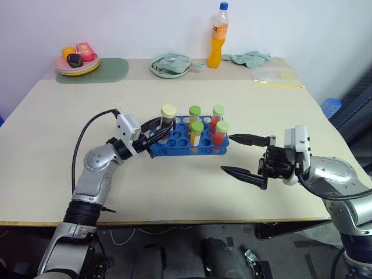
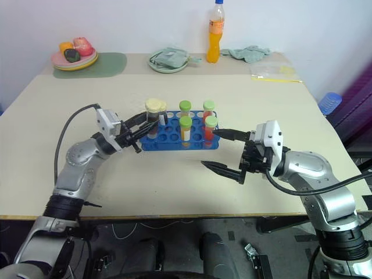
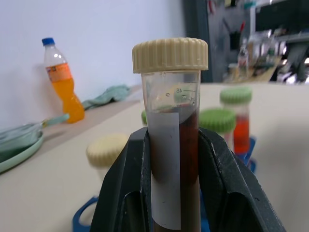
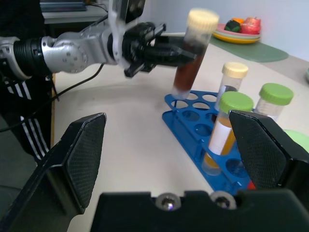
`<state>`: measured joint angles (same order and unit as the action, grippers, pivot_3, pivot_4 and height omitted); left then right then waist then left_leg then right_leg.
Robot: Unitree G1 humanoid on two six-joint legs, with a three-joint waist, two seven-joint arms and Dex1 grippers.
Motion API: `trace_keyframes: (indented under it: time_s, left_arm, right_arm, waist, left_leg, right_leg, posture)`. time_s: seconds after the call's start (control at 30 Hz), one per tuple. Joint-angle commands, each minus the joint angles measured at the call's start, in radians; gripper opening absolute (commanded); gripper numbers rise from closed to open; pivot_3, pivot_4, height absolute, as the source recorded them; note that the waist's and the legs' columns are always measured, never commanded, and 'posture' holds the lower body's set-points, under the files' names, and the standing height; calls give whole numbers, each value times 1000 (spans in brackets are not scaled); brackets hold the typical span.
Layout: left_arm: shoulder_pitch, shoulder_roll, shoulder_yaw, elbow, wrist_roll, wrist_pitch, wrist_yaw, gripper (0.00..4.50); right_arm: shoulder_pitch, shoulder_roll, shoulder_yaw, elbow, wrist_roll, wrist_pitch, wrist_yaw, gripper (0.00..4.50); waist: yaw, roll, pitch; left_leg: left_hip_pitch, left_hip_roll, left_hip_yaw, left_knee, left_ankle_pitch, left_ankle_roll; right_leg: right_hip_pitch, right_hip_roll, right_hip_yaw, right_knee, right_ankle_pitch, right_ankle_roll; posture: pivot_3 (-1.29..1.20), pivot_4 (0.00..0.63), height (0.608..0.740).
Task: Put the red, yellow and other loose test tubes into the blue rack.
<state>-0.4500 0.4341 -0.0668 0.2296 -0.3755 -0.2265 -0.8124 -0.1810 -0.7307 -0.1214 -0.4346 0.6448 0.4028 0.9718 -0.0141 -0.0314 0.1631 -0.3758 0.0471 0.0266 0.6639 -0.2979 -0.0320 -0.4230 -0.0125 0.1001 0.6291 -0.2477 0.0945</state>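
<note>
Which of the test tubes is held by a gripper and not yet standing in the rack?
The cream-capped tube with dark brown liquid, clamped in the left gripper above the blue rack's corner. The other tubes stand in rack holes.

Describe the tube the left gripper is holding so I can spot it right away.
Find the blue rack at the middle of the table. At its left end, the left gripper is shut on a tube held over the holes. It has a cream cap and dark brown liquid; most neighbours have green caps and orange or red liquid.
</note>
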Motion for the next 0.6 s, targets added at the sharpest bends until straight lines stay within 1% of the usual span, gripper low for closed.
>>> trace_keyframes:
  time_s: [0.03, 0.2, 0.4, 0.6]
  left_arm:
    - [-46, -31, -4, 40, 83, -93, 11, 768]
    - [-59, -69, -19, 101, 180, -206, 23, 768]
    - [-49, -101, -29, 145, 219, -322, 20, 768]
    - [-56, -116, -25, 217, 217, -391, 9, 768]
  right_arm:
    - [2, -18, -38, -49, 18, 1, -5, 4500]
    - [4, -27, -48, -53, 26, 10, -5, 4500]
    - [1, -36, -57, -50, 27, 17, -6, 4500]
    - [6, -48, -73, -51, 28, 26, -4, 4500]
  waist:
    - [2, 0, 0]
    - [2, 0, 0]
    - [0, 0, 0]
    - [1, 0, 0]
  left_leg:
    - [0, 0, 0, 0, 0, 0]
    - [0, 0, 0, 0, 0, 1]
    - [0, 0, 0, 0, -1, 1]
    - [0, 0, 0, 0, -1, 1]
  right_leg:
    - [0, 0, 0, 0, 1, 1]
    - [0, 0, 0, 0, 1, 2]
    - [0, 0, 0, 0, 1, 3]
    - [0, 0, 0, 0, 1, 3]
  posture:
    - [0, 150, 740]
    - [0, 150, 740]
    - [0, 150, 740]
    - [0, 150, 740]
